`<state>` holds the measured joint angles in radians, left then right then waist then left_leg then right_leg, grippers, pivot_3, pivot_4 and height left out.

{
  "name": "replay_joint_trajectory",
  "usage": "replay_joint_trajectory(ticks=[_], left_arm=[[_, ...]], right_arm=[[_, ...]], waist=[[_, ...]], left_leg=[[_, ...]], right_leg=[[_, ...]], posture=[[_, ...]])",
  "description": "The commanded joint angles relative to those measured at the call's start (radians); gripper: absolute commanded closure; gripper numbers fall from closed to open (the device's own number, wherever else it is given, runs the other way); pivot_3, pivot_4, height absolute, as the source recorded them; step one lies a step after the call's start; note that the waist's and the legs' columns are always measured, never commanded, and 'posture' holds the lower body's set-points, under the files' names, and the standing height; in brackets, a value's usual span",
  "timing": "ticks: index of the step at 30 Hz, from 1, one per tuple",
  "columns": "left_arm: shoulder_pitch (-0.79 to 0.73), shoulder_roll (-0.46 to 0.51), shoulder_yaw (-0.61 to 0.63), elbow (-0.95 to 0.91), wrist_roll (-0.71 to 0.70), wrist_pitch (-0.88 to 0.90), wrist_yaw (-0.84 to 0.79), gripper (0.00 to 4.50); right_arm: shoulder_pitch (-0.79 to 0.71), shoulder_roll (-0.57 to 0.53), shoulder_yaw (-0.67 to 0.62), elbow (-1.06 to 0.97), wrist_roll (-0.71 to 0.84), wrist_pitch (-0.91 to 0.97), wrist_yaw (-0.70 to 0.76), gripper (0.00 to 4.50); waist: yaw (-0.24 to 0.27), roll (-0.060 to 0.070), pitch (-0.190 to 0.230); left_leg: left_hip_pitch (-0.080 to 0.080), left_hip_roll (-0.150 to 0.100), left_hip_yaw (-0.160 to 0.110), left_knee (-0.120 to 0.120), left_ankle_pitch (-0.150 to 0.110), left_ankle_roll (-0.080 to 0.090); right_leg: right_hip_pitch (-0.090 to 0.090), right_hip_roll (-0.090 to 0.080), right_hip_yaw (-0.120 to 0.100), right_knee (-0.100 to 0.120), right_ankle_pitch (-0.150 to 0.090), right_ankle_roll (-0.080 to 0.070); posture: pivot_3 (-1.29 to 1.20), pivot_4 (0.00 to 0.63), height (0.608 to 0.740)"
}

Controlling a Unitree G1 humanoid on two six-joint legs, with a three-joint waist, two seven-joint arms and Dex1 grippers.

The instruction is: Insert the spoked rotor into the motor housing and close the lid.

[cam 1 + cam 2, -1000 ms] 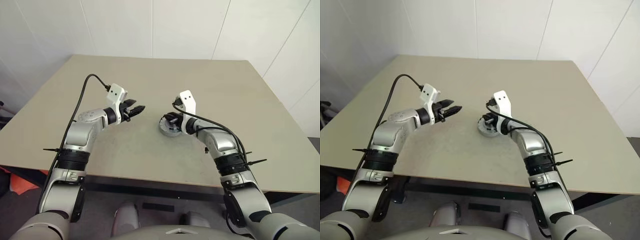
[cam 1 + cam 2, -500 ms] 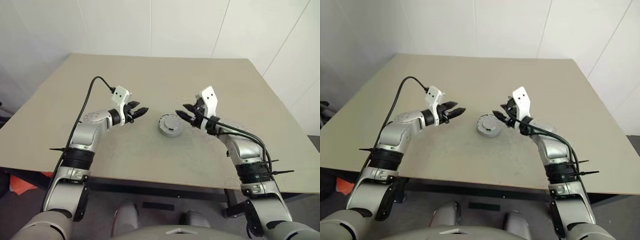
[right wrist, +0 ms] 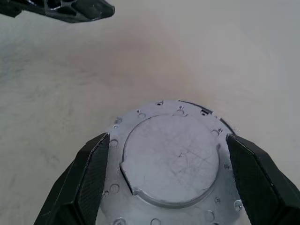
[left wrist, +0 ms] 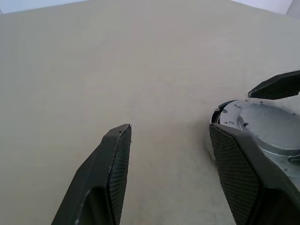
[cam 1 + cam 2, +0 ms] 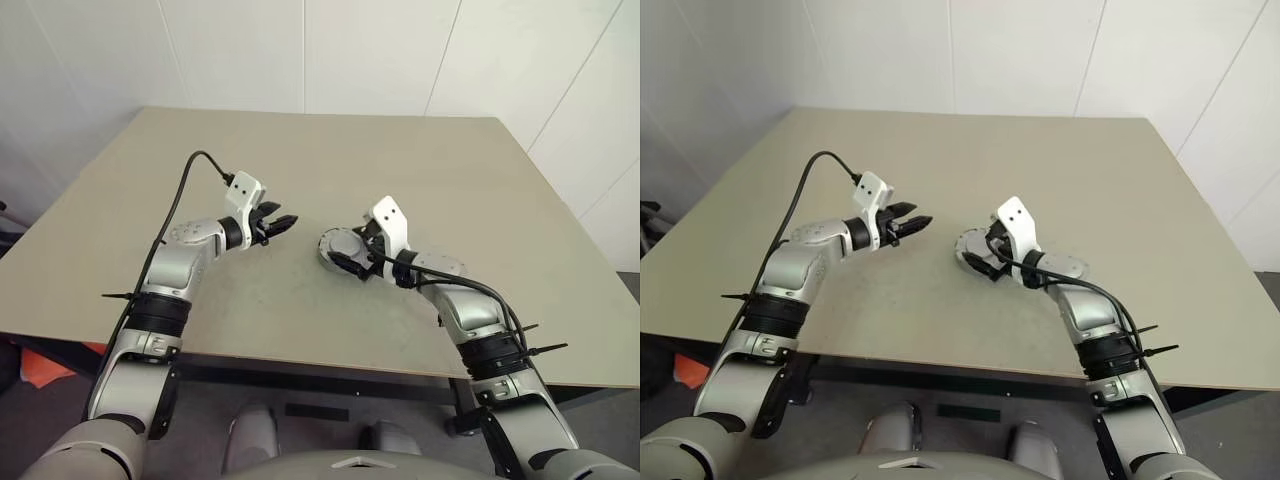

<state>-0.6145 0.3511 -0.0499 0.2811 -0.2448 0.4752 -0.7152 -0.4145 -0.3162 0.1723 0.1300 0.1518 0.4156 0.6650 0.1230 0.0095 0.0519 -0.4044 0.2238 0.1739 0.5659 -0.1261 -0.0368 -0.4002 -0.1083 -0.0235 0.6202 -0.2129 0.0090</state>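
Bare tan table [image 5: 300,160] surrounds the lid-covered motor housing [image 3: 171,161].

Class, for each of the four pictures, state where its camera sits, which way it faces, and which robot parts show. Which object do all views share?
Left eye view: head camera, looking down over the table; both arms, left gripper, right gripper.
Right eye view: same head, same scene.
Left wrist view: along its open fingers toward the table and the lid.
Right wrist view: its open fingers flank the lid.
Shared: the lid on the motor housing.
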Motion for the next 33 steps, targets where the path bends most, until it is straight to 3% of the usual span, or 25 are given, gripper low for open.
replay_joint_trajectory(ticks=[1, 6, 8, 11, 12, 20, 33], left_arm=[[-0.010, 0.013, 0.013, -0.016, 0.006, -0.023, 0.001, 1.72], [-0.003, 0.016, 0.018, -0.021, 0.007, -0.019, 0.007, 1.72], [0.001, 0.016, 0.017, -0.026, 0.007, -0.019, 0.008, 1.72], [0.003, 0.017, 0.020, -0.027, 0.009, -0.019, 0.014, 1.72], [-0.001, 0.020, 0.023, -0.020, 0.010, -0.021, 0.016, 1.72], [-0.003, 0.032, 0.028, -0.006, 0.017, -0.027, 0.018, 1.72], [0.011, 0.019, 0.024, -0.008, 0.014, -0.019, 0.023, 1.72]], right_arm=[[-0.009, -0.008, 0.007, 0.006, -0.023, -0.026, -0.002, 0.02], [-0.027, 0.007, -0.001, 0.061, -0.033, -0.035, -0.010, 0.02], [-0.035, 0.012, -0.007, 0.080, -0.034, -0.038, -0.017, 0.41], [-0.044, 0.015, -0.011, 0.088, -0.031, -0.040, -0.015, 1.32], [-0.052, 0.022, -0.023, 0.095, -0.023, -0.033, -0.023, 1.41], [-0.095, 0.034, -0.054, 0.074, 0.009, 0.011, -0.033, 1.41], [-0.107, 0.050, -0.024, 0.085, -0.016, 0.033, -0.057, 1.41]], waist=[[0.000, 0.000, 0.000], [-0.001, 0.000, 0.000], [-0.001, 0.000, 0.000], [-0.001, 0.000, 0.000], [-0.001, 0.000, 0.000], [-0.003, 0.000, 0.000], [-0.001, 0.000, 0.000]], left_leg=[[0.000, 0.000, 0.000, 0.000, 0.000, 0.000], [0.001, 0.000, 0.000, 0.000, 0.000, 0.000], [0.001, 0.000, 0.000, 0.000, 0.000, 0.000], [0.001, 0.000, 0.000, 0.000, 0.000, 0.000], [0.001, 0.000, 0.000, 0.000, 0.000, 0.000], [0.002, 0.000, 0.000, 0.000, 0.000, 0.000], [0.000, 0.000, 0.000, -0.002, 0.000, 0.000]], right_leg=[[0.000, 0.000, 0.000, 0.000, 0.000, 0.000], [0.001, 0.000, 0.000, 0.000, 0.000, 0.000], [0.001, 0.000, 0.000, 0.000, 0.000, 0.000], [0.001, 0.000, 0.000, 0.000, 0.000, 0.000], [0.001, 0.000, 0.000, 0.000, 0.000, 0.000], [0.001, 0.000, 0.000, 0.000, -0.003, 0.005], [-0.001, 0.000, 0.000, -0.001, 0.000, -0.001]], posture=[[0.00, 0.000, 0.740], [0.00, 0.000, 0.740], [0.00, 0.000, 0.740], [0.00, 0.000, 0.740], [0.00, 0.000, 0.740], [0.00, 0.000, 0.740], [0.00, 0.000, 0.740]])
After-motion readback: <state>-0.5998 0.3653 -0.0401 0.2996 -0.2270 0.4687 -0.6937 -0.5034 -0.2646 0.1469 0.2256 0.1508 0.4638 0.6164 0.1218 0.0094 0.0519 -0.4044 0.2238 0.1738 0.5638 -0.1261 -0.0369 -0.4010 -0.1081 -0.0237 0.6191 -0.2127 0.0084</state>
